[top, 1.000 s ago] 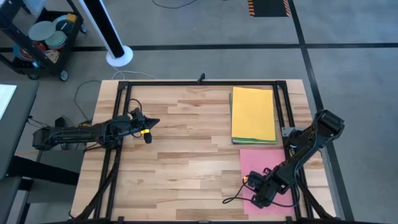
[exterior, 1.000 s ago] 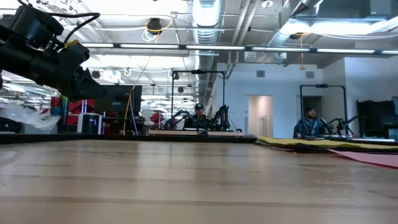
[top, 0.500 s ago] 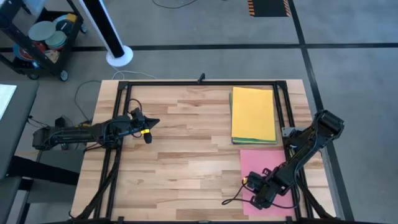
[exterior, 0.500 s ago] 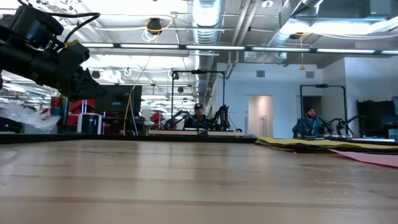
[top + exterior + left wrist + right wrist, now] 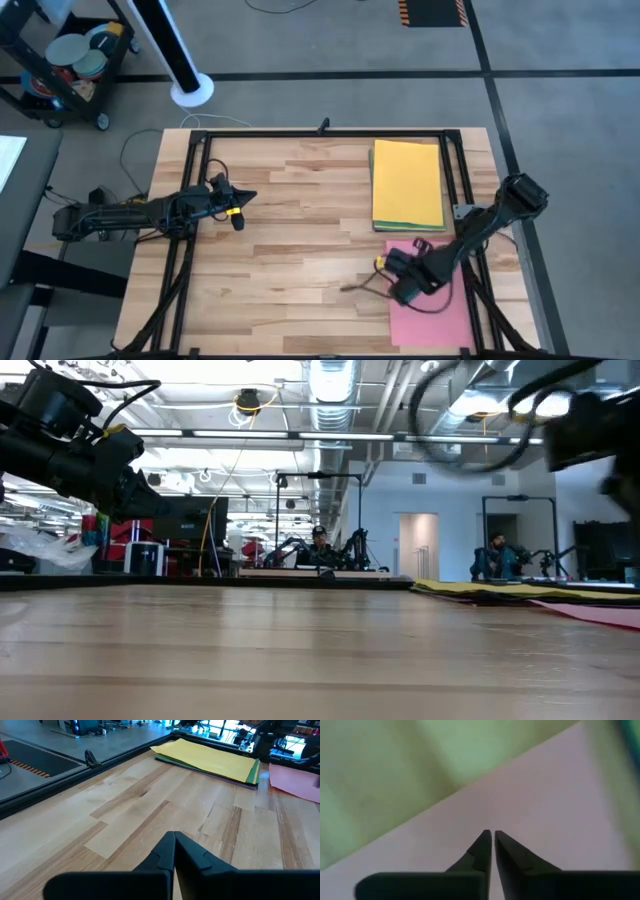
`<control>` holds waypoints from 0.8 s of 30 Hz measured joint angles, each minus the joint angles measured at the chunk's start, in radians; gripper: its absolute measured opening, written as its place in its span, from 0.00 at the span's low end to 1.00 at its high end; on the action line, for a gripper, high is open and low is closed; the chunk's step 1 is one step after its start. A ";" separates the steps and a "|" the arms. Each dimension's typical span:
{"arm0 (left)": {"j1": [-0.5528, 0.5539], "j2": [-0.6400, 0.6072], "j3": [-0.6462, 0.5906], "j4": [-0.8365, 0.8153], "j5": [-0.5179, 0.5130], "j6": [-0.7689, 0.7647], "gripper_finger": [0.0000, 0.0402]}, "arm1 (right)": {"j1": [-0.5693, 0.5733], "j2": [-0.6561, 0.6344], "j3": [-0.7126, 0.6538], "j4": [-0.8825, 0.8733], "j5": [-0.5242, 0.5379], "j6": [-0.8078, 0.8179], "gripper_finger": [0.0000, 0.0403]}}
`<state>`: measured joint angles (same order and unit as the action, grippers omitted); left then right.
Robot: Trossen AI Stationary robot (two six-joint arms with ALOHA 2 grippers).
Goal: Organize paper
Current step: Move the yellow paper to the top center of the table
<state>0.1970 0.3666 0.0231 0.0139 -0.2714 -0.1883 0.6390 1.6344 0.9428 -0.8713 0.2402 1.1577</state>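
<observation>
A single pink sheet of paper (image 5: pixel 440 310) lies flat at the table's near right. Beyond it lies a stack of paper (image 5: pixel 408 185) with a yellow sheet on top and green and darker edges (image 5: pixel 252 772) showing beneath. My right gripper (image 5: pixel 398 275) points steeply down over the far left part of the pink sheet (image 5: pixel 545 795), close to its edge. There is only a narrow slit between its fingertips (image 5: pixel 493 836). My left gripper (image 5: pixel 173 834) is shut and holds nothing. It waits above the bare wood at the table's left (image 5: pixel 245 198).
A black metal frame (image 5: pixel 320 133) runs along the table's far edge and down both sides. Bare wood (image 5: pixel 300 230) spreads between the two arms. A cable (image 5: pixel 362 285) trails from my right wrist over the wood. People sit at desks in the room beyond (image 5: pixel 495 555).
My right gripper has swung from the pink sheet's near left part toward the far edge and the left. It now stands over the sheet's far left part and has tipped to point more steeply down. The pink sheet and the stack lie where they were.
</observation>
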 joint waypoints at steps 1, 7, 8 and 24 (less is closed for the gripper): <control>0.000 0.000 0.000 0.000 0.000 0.000 0.00 | -0.024 0.000 0.000 -0.032 0.017 -0.026 0.10; 0.000 0.000 0.000 0.000 0.000 0.000 0.00 | -0.145 0.000 0.000 -0.209 0.171 -0.141 0.17; 0.000 0.000 0.000 0.000 0.000 0.000 0.00 | -0.160 0.000 -0.006 -0.222 0.194 -0.166 0.17; 0.000 0.000 0.000 0.000 0.000 0.008 0.00 | -0.224 0.003 -0.195 -0.069 0.310 -0.304 0.17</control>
<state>0.1970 0.3668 0.0231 0.0139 -0.2717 -0.1799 0.4150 1.6375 0.7474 -0.9401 0.5497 0.8542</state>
